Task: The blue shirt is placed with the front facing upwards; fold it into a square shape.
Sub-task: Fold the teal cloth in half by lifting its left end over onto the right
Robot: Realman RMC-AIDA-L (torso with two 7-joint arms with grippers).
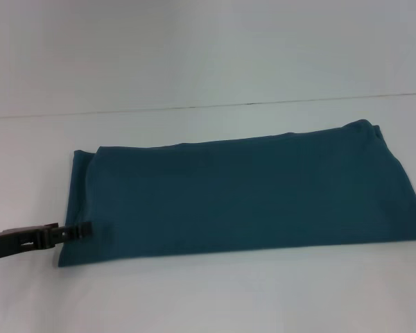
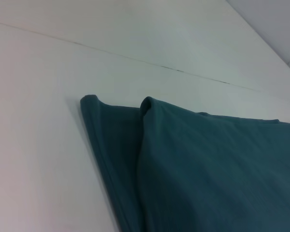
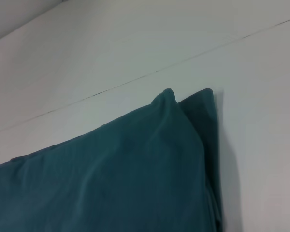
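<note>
left pincer (image 1: 83, 229): lower left of the head frame, tips at the shirt's left short edge, over the lower-left corner. Cannot tell how far open it is, or if cloth is pinched between the tips.
right pincer: not in any view. State unknown. A dark speck at the right frame edge is too small to identify.
blue shirt (image 1: 243, 194): already a long folded band on the white counter (image 1: 208, 298), plain teal side up, no lettering showing. Spans from near the left edge to the right edge of the head frame.
long axis: left-right across the frame, right end slightly higher.
layers: both wrist views show a top layer set back from a lower one at the end corners (image 2: 145, 104) (image 3: 169, 94).
nearer arm: left, at the left end; the cloth lies to the right of its tips.
judged next: carry the left end rightward along the axis onto the right end, shortening the band to a square.
risk: layers slipping apart if only the top one is gripped.
</note>
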